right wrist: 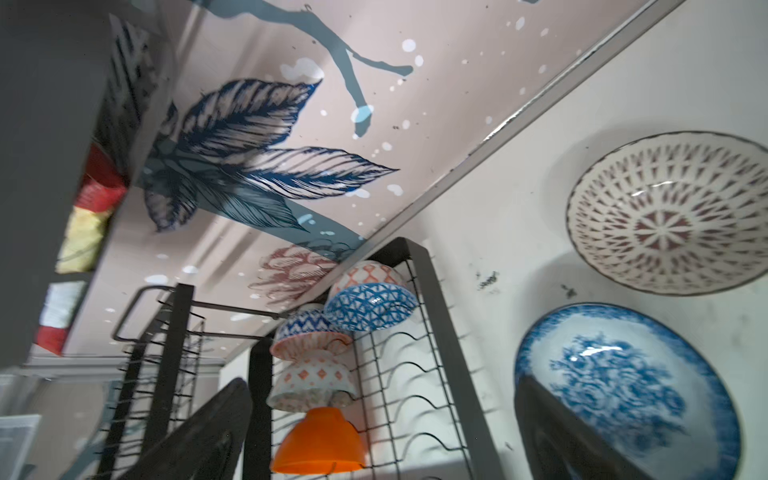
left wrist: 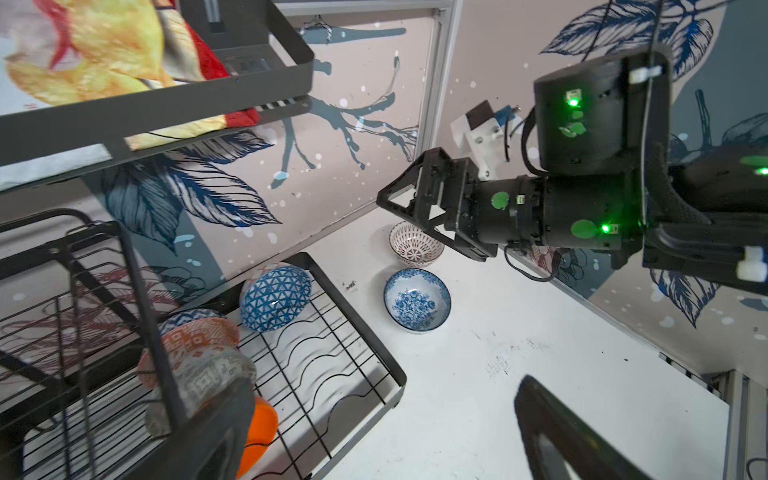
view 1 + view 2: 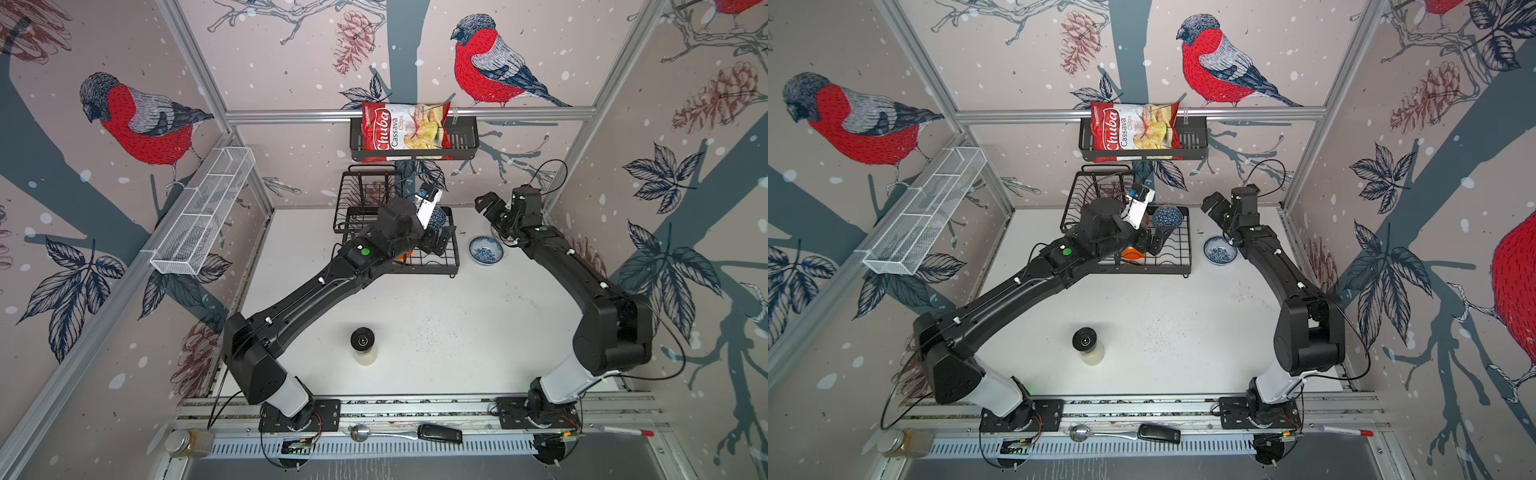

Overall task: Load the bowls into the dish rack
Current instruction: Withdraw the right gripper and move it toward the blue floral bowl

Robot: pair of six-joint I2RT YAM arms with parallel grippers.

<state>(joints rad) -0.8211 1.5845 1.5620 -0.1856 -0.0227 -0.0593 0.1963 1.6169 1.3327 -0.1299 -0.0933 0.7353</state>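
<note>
Closest to us, the metal rail point(image 3: 232, 424) along the table's point(image 3: 457, 332) near edge carries a glass jar point(image 3: 185, 444) toward its left end, a spoon point(image 3: 382, 434) about midway and a red-capped pen point(image 3: 623, 431) toward the right. On the table itself, close to the near edge and roughly midway along it, a black-capped bottle point(image 3: 363, 345) stands upright.

Further in, the left gripper point(image 3: 444, 240) hangs over the right half of the dish rack's point(image 3: 455, 268) lower tray, jaws spread wide with nothing between them. The rack sits at the table's far edge, around the middle. In that tray we can see a plain orange bowl point(image 2: 259, 428) nearest. Then come a grey patterned bowl point(image 2: 216, 376) and an orange-white patterned bowl point(image 2: 195, 343), pressed together and tipped over. A blue triangle-patterned bowl point(image 2: 274, 297) sits in the tray's far right corner.

Just right of the rack, not touching it, a blue floral bowl point(image 3: 486, 250) sits upright on the table. Past it, in the far right corner, there's a white lattice bowl point(image 2: 415, 247), also upright. The right gripper point(image 3: 487, 206) hangs above that corner, jaws wide and empty.

Up on the far wall, a black wall basket point(image 3: 465, 141) holds a chips bag point(image 3: 405, 126).
</note>
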